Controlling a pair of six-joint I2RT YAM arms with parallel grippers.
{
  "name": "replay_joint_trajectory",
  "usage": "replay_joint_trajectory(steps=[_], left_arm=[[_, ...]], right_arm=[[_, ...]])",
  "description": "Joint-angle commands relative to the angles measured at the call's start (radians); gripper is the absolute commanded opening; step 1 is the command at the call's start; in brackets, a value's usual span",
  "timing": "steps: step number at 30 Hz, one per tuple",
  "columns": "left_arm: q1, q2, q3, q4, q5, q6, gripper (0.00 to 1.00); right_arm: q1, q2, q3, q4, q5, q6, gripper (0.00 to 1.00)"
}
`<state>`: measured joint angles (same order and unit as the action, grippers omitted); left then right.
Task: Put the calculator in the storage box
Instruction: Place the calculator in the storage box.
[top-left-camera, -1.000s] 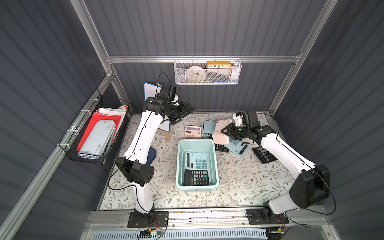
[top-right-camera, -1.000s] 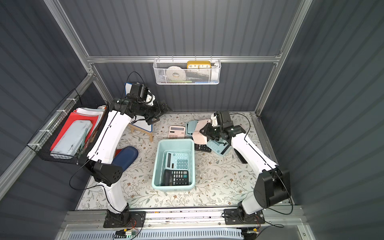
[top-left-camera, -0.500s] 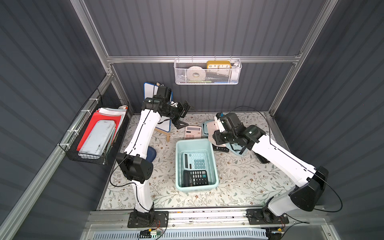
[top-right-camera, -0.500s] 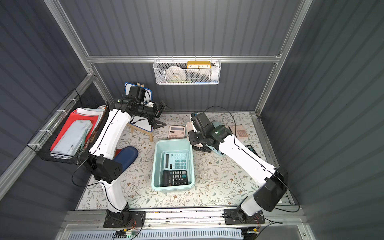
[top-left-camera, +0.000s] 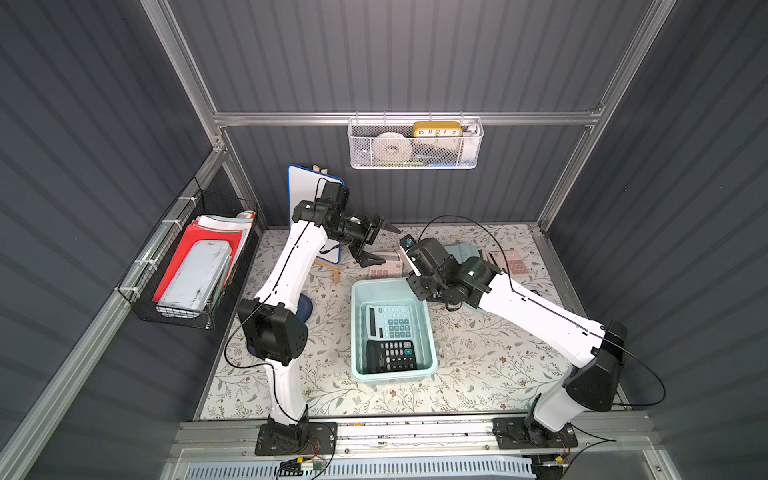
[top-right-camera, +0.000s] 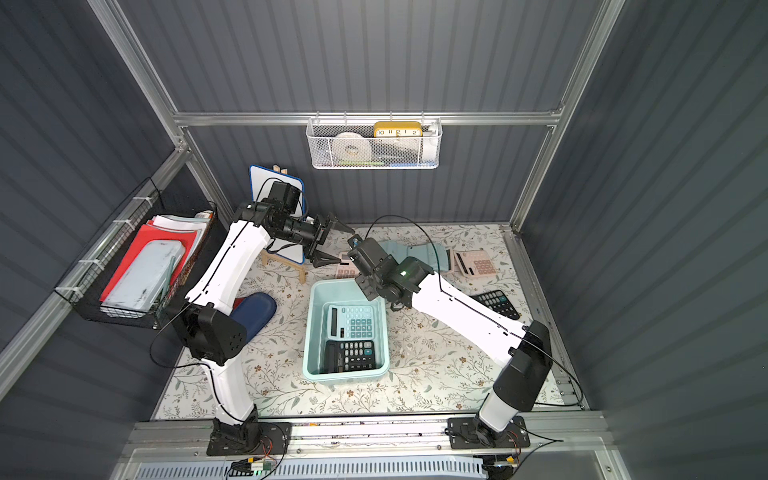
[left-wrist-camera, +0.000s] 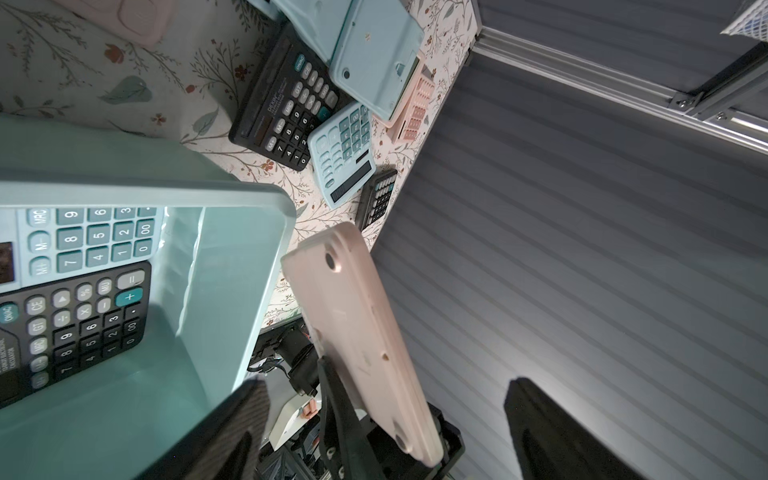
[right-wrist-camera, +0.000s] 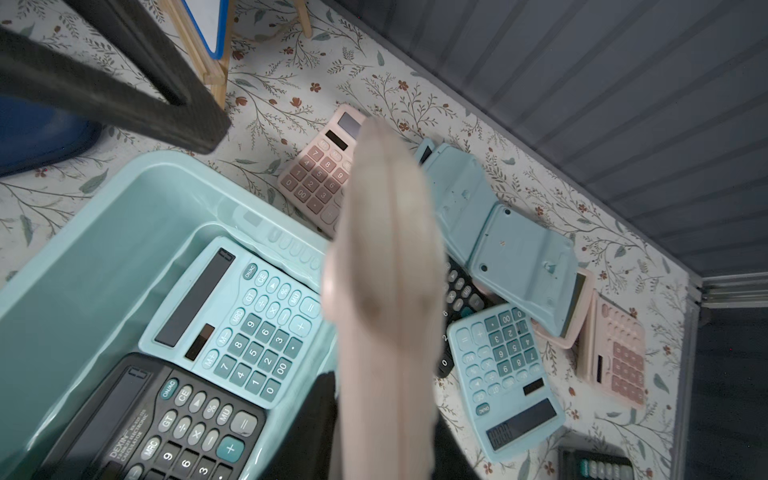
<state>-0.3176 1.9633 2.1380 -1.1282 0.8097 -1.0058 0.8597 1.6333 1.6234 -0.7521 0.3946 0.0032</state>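
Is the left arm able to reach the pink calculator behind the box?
Probably yes: the open left gripper hovers near the pink calculator, nothing lies on it, though the right arm crowds close.

Tallied eleven calculators in view. Two inside the storage box (top-left-camera: 358, 332), centre of frame in both top views: one pale blue calculator (top-left-camera: 390, 322), one black calculator (top-left-camera: 390, 355). One pink calculator (right-wrist-camera: 386, 291) held edge-on. Eight on the counter (top-left-camera: 478, 353), right of centre: three pink calculators (right-wrist-camera: 316, 178) (right-wrist-camera: 615, 353) (right-wrist-camera: 584, 311), last mostly buried; three blue calculators (right-wrist-camera: 453, 195) (right-wrist-camera: 523, 266) (right-wrist-camera: 503, 374), first two face down; two black calculators (right-wrist-camera: 459, 291) (right-wrist-camera: 594, 463).

Also noted:
- one white mesh basket (top-left-camera: 360, 145), upper centre, with one yellow clock (top-left-camera: 437, 129) and one tape roll (top-left-camera: 390, 147)
- one black wire basket (top-left-camera: 178, 319), left
- one whiteboard easel (top-left-camera: 303, 191)
- two arms (top-left-camera: 291, 270) (top-left-camera: 540, 316)
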Motion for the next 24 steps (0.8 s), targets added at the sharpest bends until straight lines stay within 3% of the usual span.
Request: replay_joint_trajectory(steps=[1, 9, 19, 24], left_arm=[[-0.013, 0.033, 0.000, -0.037, 0.043, 0.008, 0.90], [-0.028, 0.096, 0.056, -0.080, 0.069, 0.039, 0.74], [-0.032, 0.142, 0.117, -0.086, 0.107, 0.045, 0.31], [-0.032, 0.144, 0.120, -0.077, 0.118, 0.044, 0.12]], right_arm=[[0.009, 0.006, 0.048, 0.045, 0.052, -0.040, 0.11], [0.028, 0.031, 0.081, 0.072, 0.043, -0.058, 0.11], [0.042, 0.047, 0.085, 0.073, 0.031, -0.069, 0.12], [0.042, 0.038, 0.075, 0.069, 0.025, -0.057, 0.26]])
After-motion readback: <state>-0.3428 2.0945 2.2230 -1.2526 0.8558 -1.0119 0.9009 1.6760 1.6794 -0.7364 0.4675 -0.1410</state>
